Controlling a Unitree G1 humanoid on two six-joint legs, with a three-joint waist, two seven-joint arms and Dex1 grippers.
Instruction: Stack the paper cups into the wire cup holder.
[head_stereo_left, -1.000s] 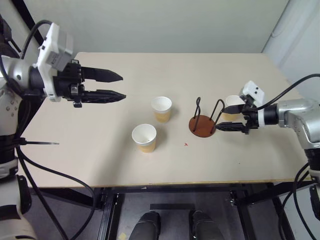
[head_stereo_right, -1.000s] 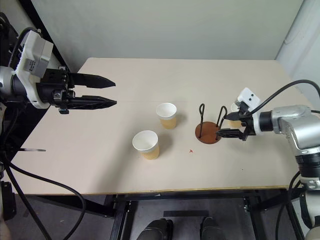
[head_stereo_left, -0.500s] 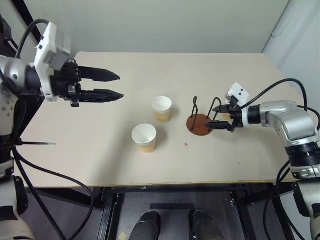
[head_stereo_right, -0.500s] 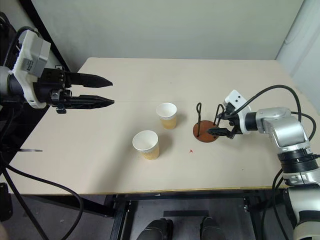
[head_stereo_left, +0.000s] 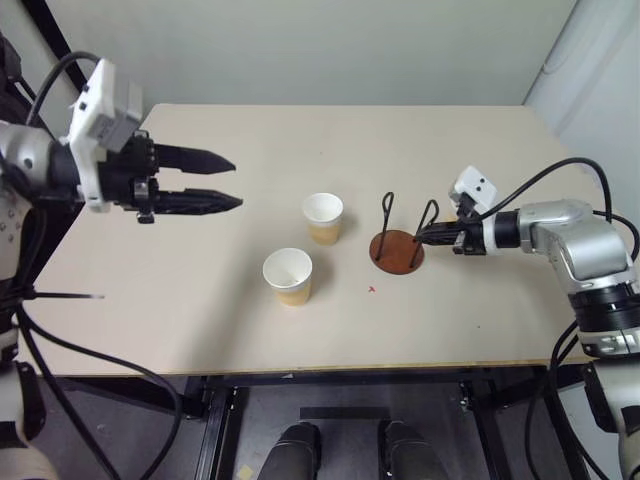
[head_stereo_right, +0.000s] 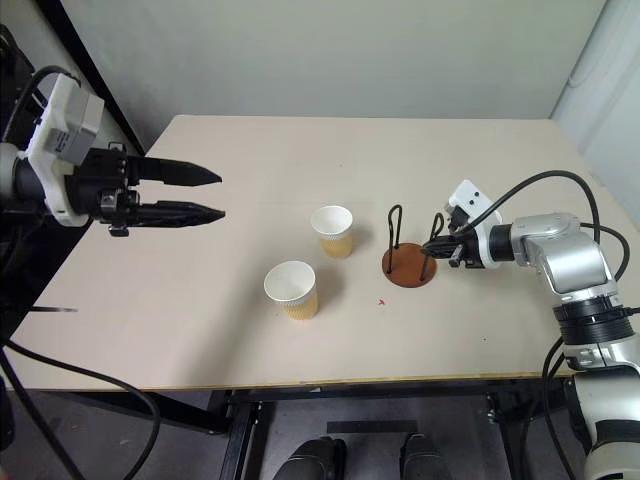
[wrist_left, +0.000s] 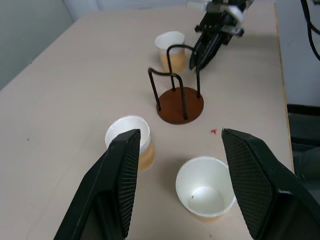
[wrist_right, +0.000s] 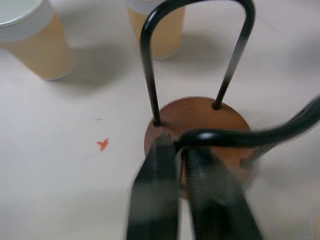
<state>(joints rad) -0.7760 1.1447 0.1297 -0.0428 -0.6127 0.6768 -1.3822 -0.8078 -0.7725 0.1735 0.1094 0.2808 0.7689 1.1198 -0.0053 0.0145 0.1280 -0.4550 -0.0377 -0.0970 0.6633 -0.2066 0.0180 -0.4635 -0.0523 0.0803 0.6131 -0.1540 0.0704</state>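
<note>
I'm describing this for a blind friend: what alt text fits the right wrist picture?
The right pincer is shut on a black wire loop of the wire cup holder, over its round reddish-brown base. Two paper cups stand beyond it on the pale table.

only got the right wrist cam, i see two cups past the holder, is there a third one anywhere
Observer: Yes. The left wrist view shows a third paper cup standing upright on the far side of the wire cup holder, close beside the right gripper.
Operator: ok and what's the left arm doing
Observer: The left gripper hangs open above the left part of the table, holding nothing and well apart from every cup.
</note>
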